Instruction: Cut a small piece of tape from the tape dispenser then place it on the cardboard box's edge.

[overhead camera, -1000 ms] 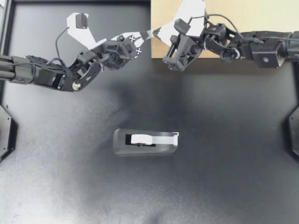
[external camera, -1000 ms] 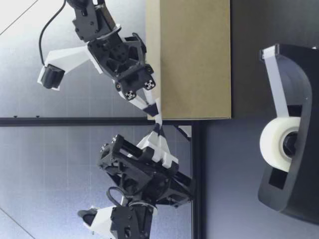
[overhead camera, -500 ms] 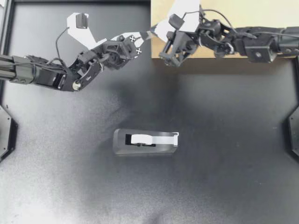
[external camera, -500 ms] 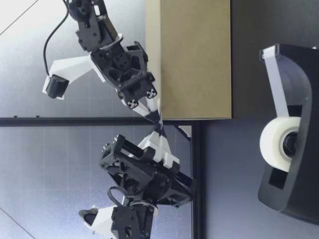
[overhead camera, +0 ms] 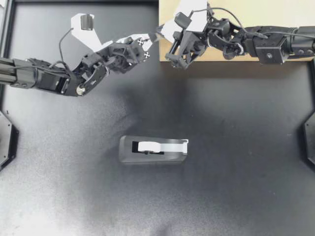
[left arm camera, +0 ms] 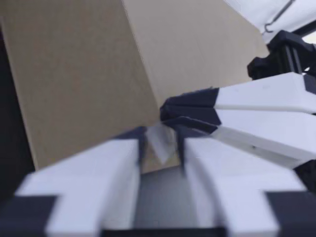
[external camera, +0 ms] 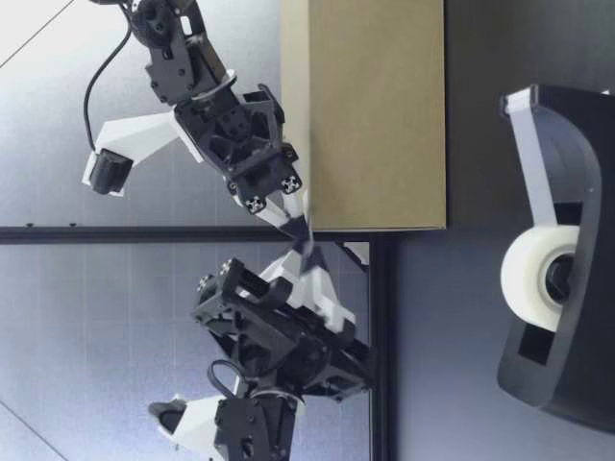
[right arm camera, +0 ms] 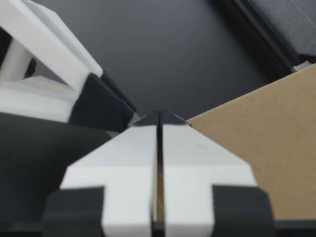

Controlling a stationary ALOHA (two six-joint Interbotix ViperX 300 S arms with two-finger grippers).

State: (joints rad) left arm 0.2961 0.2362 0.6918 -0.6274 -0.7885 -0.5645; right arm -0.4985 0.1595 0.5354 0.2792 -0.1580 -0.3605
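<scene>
Cutting done, I judge: tape (left arm camera: 160, 142) piece is far from dispenser (overhead camera: 153, 149), which stands mid-tabletop. Piece sits at box (overhead camera: 285, 12) corner, between slightly parted fingers (left arm camera: 98, 173) of left pincer (overhead camera: 151, 40). Right pincer (overhead camera: 161, 34) closed, tips at piece's end; nipping it or not, cannot tell. Remaining: press piece onto box edge, release.
</scene>
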